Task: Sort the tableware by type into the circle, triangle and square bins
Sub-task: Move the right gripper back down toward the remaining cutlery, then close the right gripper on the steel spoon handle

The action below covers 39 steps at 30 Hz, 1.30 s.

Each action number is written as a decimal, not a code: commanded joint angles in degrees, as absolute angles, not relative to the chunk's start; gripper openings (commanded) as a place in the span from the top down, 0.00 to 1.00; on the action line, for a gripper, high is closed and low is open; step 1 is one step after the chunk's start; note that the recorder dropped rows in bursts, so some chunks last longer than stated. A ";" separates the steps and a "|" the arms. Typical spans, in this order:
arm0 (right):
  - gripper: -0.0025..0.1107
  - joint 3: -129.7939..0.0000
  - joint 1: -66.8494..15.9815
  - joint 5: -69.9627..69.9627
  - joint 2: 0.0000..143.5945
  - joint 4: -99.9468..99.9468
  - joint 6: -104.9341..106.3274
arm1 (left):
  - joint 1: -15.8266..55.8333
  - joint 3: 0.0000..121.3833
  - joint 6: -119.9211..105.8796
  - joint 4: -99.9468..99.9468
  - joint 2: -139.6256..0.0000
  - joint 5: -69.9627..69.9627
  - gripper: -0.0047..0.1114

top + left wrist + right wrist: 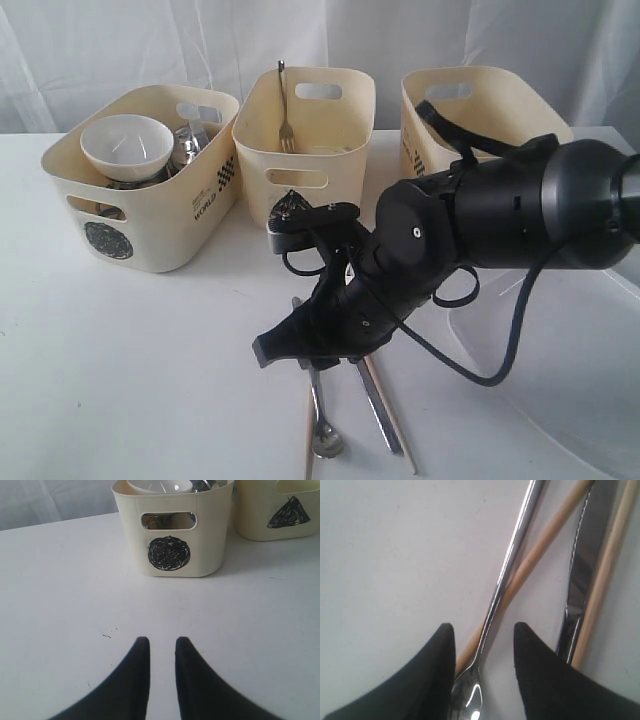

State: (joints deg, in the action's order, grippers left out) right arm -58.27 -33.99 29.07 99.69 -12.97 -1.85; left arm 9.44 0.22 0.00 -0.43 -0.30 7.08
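The left end effector (162,647) hangs slightly parted and empty over the table (60,580), facing the circle bin (172,535). Further right, the right end effector (484,626) stands apart astride the spoon (510,560) lying on the table. A chopstick (551,530) crosses that handle, so closing might pinch both or skid off the thin steel.

A: Which surface is shown in the foreground?
B: A plain, matt white table (120,380) is seen in every view. A few small dark specks (106,636) are noted on it in the left wrist view.
A: How is the scene bounded behind?
B: The back is closed off by a white curtain (120,50), hung in soft vertical folds. Even, diffuse light is indicated by faint, soft-edged shadows.
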 commanded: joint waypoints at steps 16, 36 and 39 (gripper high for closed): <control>0.68 -58.66 -34.21 30.64 104.83 -15.98 0.00 | 9.30 0.00 0.41 -0.52 0.00 7.31 0.74; 0.68 -58.66 -34.21 28.15 106.64 -16.25 1.17 | 9.30 0.00 0.41 -0.52 0.00 7.31 0.74; 0.68 -58.66 -34.21 28.14 106.64 -16.25 1.28 | 9.30 0.00 0.41 -0.52 0.00 7.31 0.74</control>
